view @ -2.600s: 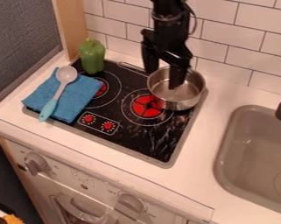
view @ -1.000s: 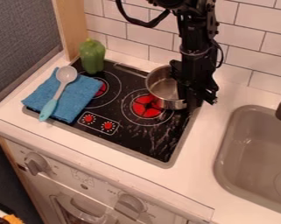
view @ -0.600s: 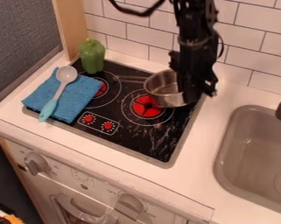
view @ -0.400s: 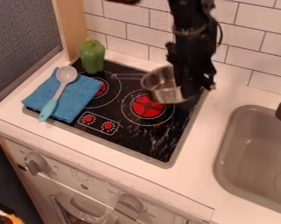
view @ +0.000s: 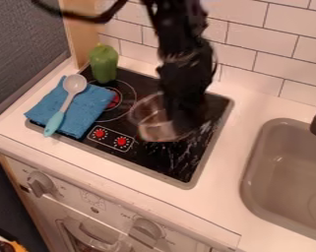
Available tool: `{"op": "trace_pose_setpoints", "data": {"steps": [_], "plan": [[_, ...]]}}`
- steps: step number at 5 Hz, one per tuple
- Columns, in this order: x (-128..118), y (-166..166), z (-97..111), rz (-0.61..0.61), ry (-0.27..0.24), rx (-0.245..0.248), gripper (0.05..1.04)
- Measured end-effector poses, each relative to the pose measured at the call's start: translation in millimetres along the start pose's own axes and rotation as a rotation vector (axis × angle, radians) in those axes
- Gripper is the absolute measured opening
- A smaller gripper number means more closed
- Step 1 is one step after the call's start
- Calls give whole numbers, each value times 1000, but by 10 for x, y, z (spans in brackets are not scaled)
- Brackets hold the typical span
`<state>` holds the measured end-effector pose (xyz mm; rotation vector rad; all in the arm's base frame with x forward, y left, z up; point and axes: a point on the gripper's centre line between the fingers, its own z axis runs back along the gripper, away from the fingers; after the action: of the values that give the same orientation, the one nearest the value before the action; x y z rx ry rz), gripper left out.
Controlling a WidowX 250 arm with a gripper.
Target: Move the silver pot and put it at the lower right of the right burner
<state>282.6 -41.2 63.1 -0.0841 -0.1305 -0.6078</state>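
Fingers of the gripper [view: 176, 127] pinch the silver pot [view: 147, 119] over the cooktop [view: 176, 168]; sink [view: 278, 172] at four o'clock, tiles [view: 268, 45] at one!

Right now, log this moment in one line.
silver pot: over stovetop | gripper: at pot's right side in view | pot-stovetop contact: unclear | lower-right placement: not yet made

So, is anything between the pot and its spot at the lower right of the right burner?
Nothing visible is: the pot has only the gripper at its right side, and the pepper and towel sit off left.
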Motion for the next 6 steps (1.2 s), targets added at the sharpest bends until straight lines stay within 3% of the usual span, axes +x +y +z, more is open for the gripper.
{"op": "trace_pose_setpoints", "data": {"steps": [1,3,4,6], "plan": [[-235,-123,-158,-49,47,16,74],[-335,-279,-271,-116,68,47,106],[-322,-306,-276,-107,59,33,284],[-192,-112,-101,17,-3,-22,869]]}}
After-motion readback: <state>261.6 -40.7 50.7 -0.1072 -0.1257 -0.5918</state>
